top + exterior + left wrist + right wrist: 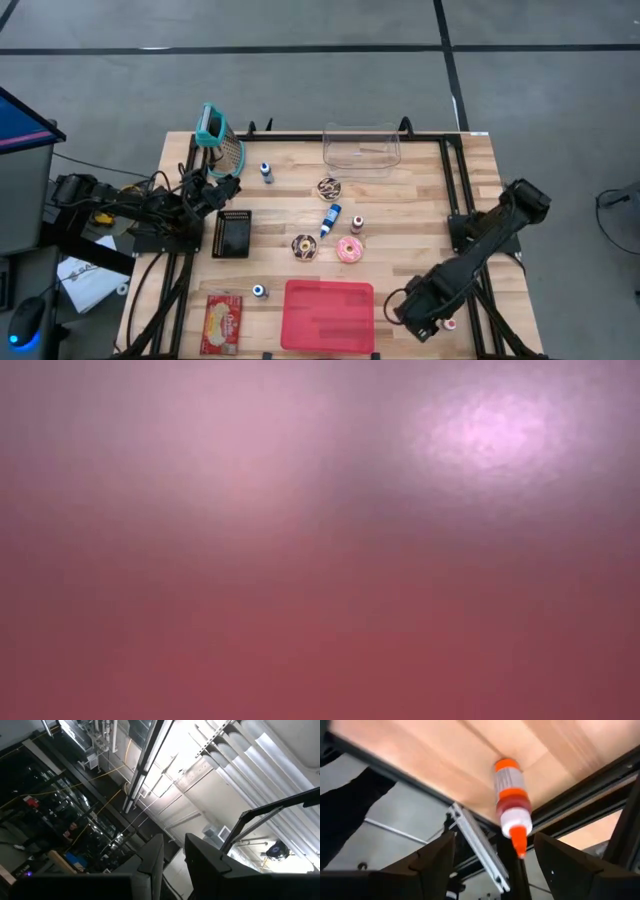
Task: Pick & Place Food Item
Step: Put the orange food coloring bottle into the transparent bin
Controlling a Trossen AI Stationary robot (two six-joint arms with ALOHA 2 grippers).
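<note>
Now your right gripper (490,857) hangs with fingers spread just above the orange-capped bottle (511,805) near the table's (420,215) corner; left gripper (172,865), apparently nearly closed, holds nothing.

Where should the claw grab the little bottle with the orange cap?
Probably around the middle of the orange-capped bottle. It stands upright near the table's corner, so come from above, one finger on each side. The open right claw is already over it.
</note>
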